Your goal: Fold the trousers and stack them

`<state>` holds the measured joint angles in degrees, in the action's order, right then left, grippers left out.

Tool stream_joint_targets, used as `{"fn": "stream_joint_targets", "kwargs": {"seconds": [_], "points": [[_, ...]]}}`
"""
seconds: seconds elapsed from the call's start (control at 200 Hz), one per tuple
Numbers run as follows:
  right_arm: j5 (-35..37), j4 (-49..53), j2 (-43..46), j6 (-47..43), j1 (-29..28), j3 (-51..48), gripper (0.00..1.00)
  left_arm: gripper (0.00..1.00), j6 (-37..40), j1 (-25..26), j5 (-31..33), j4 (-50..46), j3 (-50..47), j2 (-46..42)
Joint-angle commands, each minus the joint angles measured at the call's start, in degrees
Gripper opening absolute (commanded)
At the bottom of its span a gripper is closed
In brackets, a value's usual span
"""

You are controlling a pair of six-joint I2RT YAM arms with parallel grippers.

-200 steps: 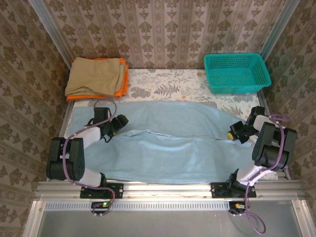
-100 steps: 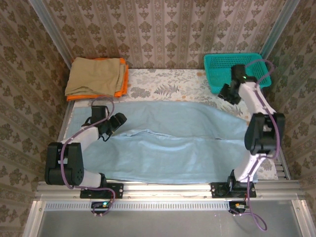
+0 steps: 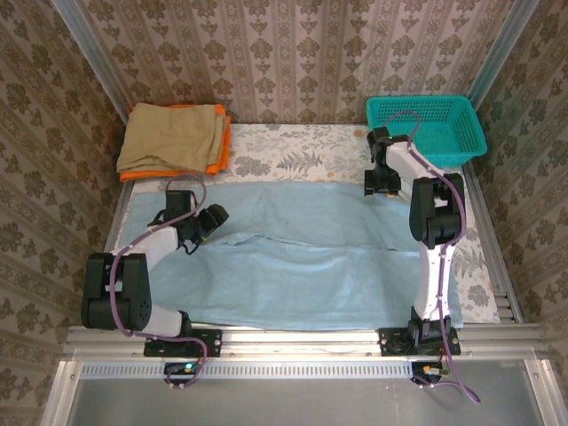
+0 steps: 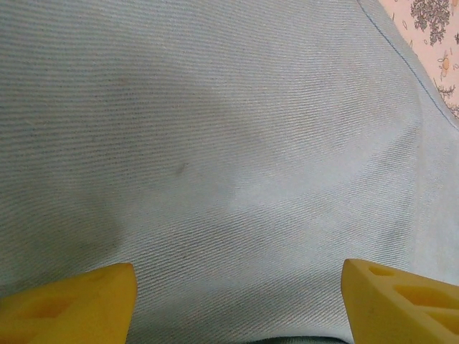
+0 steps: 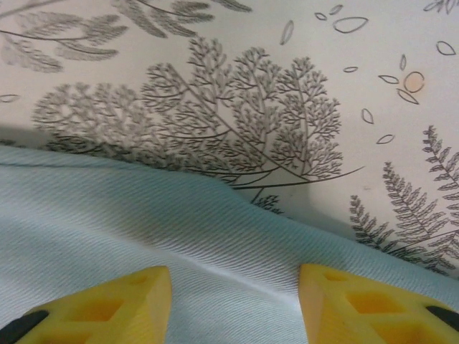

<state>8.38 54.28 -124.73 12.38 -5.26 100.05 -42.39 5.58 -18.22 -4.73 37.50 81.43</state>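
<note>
The trousers (image 3: 302, 257) are your biggest thing, and they change almost not at all: they lie spread flat and unfolded, both legs across the table, under both tools. No fold is made yet, so I judge the task is at its beginning.

The big change is the right arm. One second ago it sits low at the near right end of the cloth with the jaws shut; now it reaches out to the far edge, and the right gripper (image 3: 382, 185) hangs just beside the teal basket (image 3: 426, 160). Its jaws now stand partly apart and hold nothing. In its wrist view the far hem of the trousers (image 5: 179, 236) runs directly below and in front of the fingertips (image 5: 107, 308), with the flowered tablecloth (image 5: 237, 107) beyond it. To me this is the approach for a pinch of that hem.

The left gripper (image 3: 209, 222) keeps nearly its place, jaws wide and empty, with only light-blue cloth (image 4: 215, 158) beneath it. You probably need both tools on the far edge before you can fold toward you.
</note>
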Motion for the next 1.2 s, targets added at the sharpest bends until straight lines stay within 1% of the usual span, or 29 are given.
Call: {"fn": "stream_joint_targets", "kwargs": {"seconds": [0.0, 0.03, 0.09, 0.145, 0.3, 0.365, 0.39, 0.405, 0.42, 0.435, 0.455, 0.56, 0.615, 0.73, 0.8, 0.845, 0.925, 0.955, 0.98, 1.1, 1.195], "points": [[4.1, 3.1, -1.9, -2.2, 0.3, 2.2, 0.38, 0.75, 0.7, 0.3, -0.7, -1.5, 2.0, -0.1], [4.3, 3.4, -2.5, -2.3, 0.3, 2.5, 0.31, 0.75, 0.6, 0.3, -0.7, -1.4, 2.1, -0.1], [4.5, 3.6, -2.6, -2.3, 0.3, 2.4, 0.13, 0.75, 0.8, 0.4, -0.8, -1.5, 2.2, -0.2], [4.7, 3.6, -1.9, -2.2, 0.2, 2.0, 0.00, 0.74, 0.9, 0.4, -0.8, -1.8, 2.3, -0.3], [5.1, 0.7, 4.9, -0.7, -1.1, -3.6, 0.00, 0.74, 1.5, 0.4, -0.5, -2.3, 2.5, -1.0], [6.9, -0.2, 7.2, 0.4, -1.1, -5.6, 0.00, 0.74, 1.5, 0.4, -0.5, -2.2, 2.5, -1.3], [7.3, -0.3, 7.5, 0.7, -0.6, -5.9, 0.11, 0.74, 1.5, 0.3, -0.5, -2.2, 2.5, -1.3], [7.3, -0.5, 7.5, 0.7, -0.4, -6.0, 0.23, 0.74, 1.4, 0.3, -0.6, -2.1, 2.6, -1.3], [7.4, -0.5, 7.5, 0.8, 0.0, -5.9, 0.33, 0.74, 1.4, 0.4, -0.6, -2.1, 2.6, -1.3], [7.6, -0.4, 7.2, 0.8, 0.2, -5.7, 0.40, 0.74, 1.5, 0.4, -0.7, -2.1, 2.5, -1.3], [8.2, -0.1, 6.7, 0.7, 0.4, -5.3, 0.43, 0.74, 1.5, 0.3, -0.7, -2.1, 2.6, -1.2], [9.9, 1.2, 3.8, -1.3, 0.4, -2.8, 0.51, 0.74, 1.6, 0.3, -1.2, -2.0, 2.6, -1.2], [9.4, 1.0, 2.0, -2.5, 0.7, -2.3, 0.57, 0.74, 1.6, 0.3, -1.2, -2.0, 2.6, -1.3], [9.2, 4.7, -3.9, -4.2, 1.4, 1.8, 0.56, 0.74, 1.7, 0.2, -1.4, -1.9, 2.3, -1.5], [8.2, 4.6, -4.7, -4.9, 2.4, 2.3, 0.53, 0.74, 1.9, 0.0, -1.5, -2.0, 2.1, -1.7], [6.2, 4.4, -4.2, -5.1, 3.3, 2.1, 0.46, 0.74, 2.2, 0.0, -1.5, -2.3, 2.2, -1.9], [3.2, 3.4, -2.6, -5.0, 4.1, 0.9, 0.20, 0.74, 2.3, -0.3, -1.5, -2.5, 2.2, -2.0], [3.1, 3.4, -2.0, -4.8, 4.0, 0.6, 0.07, 0.74, 2.3, -0.4, -1.5, -2.5, 2.3, -2.0], [3.4, 3.3, -1.5, -4.4, 3.9, 0.3, 0.00, 0.74, 2.2, -0.4, -1.5, -2.5, 2.4, -2.0], [4.6, 1.9, 3.5, -2.1, 1.8, -2.7, 0.00, 0.74, 2.2, -0.5, -1.6, -2.3, 2.9, -1.9], [6.7, 0.1, 9.1, 1.7, -0.4, -7.9, 0.00, 0.74, 2.1, -0.4, -1.5, -2.4, 3.1, -2.2]]}}
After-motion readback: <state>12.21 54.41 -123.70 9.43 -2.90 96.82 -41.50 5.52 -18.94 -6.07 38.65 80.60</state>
